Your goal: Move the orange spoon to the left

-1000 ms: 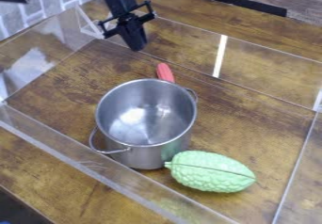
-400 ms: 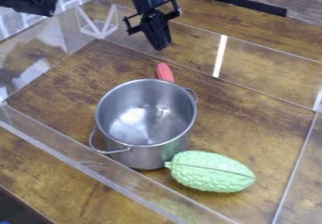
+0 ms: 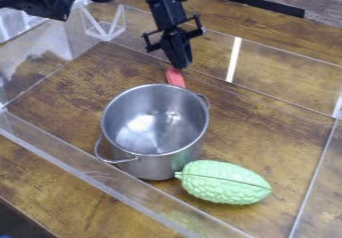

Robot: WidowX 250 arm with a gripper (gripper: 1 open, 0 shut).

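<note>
- Pot (image 3: 155, 128): shiny steel, round, open top, smooth curved wall, thin wire handle sticking out at the lower left, small one at the upper right rim. Nothing visible inside but bare grey metal, lighter and darker bands of reflection.
- Spoon (image 3: 175, 77): on the desk (image 3: 262, 104), just beyond the pot's far rim, not in it. Only a slim red-orange handle shows; bowl end can't be made out.
- Gourd (image 3: 223, 182): pale green, bumpy skin, long oval shape, lying on its side right by the pot at the near right of the view. Can't tell if they touch.
- Claw (image 3: 178, 62): black, pointing down at the far end of the spoon, very close. Clenched, nothing seen in its grip. Contact with the spoon: can't tell.
- Desk: brown wood-look surface, visible grain, slightly glossy. White strip (image 3: 234, 60) on the clear back wall, straight and narrow, right of the claw in the view.
- Clear edging (image 3: 96, 169): see-through, straight, runs diagonally past the pot's near side.
</note>
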